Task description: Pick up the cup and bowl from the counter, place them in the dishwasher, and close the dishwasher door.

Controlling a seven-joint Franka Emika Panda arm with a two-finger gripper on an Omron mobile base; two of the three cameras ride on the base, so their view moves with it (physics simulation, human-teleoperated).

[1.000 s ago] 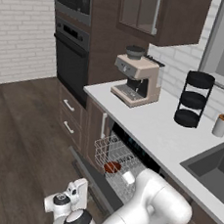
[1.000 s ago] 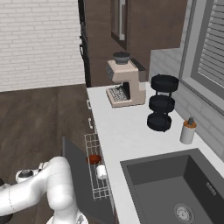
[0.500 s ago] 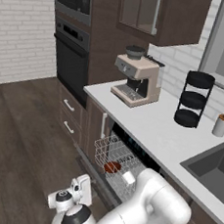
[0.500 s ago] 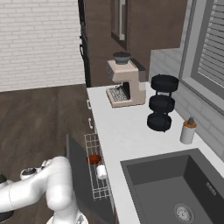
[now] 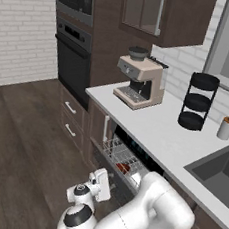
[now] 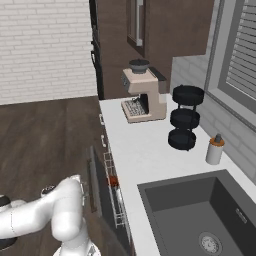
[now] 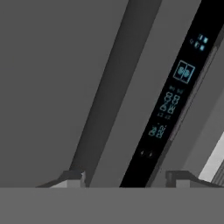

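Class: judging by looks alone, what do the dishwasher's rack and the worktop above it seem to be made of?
The white wire dishwasher rack looks like coated metal wire: thin crossing white bars. The long pale grey-white counter seems a matte stone or laminate slab: flat, even, no grain. Being rendered, neither is certain.

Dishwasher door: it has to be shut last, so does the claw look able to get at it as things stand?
Probably yes. In the hand view the claw faces the dishwasher door close up, beside its lit control strip, with nothing between them. Whether it touches can't be told.
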